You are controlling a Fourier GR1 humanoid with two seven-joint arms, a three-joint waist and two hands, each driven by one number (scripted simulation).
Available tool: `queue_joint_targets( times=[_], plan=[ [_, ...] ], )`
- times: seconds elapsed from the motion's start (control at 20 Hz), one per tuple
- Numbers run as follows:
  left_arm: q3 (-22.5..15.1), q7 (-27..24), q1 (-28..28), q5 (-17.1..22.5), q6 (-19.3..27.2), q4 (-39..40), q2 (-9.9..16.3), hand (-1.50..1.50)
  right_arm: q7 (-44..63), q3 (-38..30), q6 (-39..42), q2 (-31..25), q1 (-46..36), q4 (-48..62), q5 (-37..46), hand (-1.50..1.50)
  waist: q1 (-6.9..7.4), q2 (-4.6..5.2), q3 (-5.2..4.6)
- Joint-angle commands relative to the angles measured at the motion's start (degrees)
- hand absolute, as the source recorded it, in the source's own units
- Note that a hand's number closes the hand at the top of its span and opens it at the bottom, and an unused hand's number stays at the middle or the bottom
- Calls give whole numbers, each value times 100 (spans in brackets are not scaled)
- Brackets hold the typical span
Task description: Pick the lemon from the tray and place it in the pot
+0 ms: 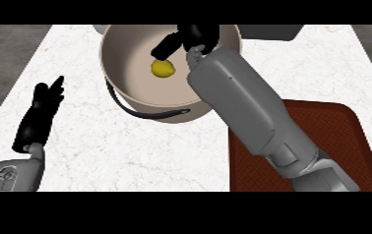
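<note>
The lemon [162,68] sits just below the fingertips of the right hand [190,37], inside the rim of the pot [127,100] and over its pale floor. Whether it is touching those fingertips or already lying on the bottom cannot be told from the head view. The right hand's fingers [166,47] point down toward the fruit and look relaxed rather than curled round it, so the hand appears to be letting go, not holding. The robot's grey forearm crosses from the red-brown tray [320,125], which lies well behind the wrist, up over the pot's right-hand rim.

The step in hand seems to be the release. To do it well, the fingers should spread fully away from the lemon before the hand lifts, so that nothing drags the fruit back up. The hand should then rise straight, clear of the rim beside the knuckles and of the dark handle [145,111] hanging on the near wall, before the arm swings back.

The left hand [42,107] rests open at the view's left, fingers straight, well apart from the pot.
</note>
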Motion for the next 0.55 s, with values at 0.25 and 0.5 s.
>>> queue_joint_targets(
  times=[0.25, 0.5],
  plan=[
    [49, -124, 239, 33, 46, -140, -109, 0, -983, -356, -2343, 1, 293, -35, -613, -150, -110, -44, 3],
    [182, 166, 182, 37, 50, -219, -35, 0, -1270, -787, -2430, -336, 824, -628, -674, -150, -333, -93, 6]
  ],
)
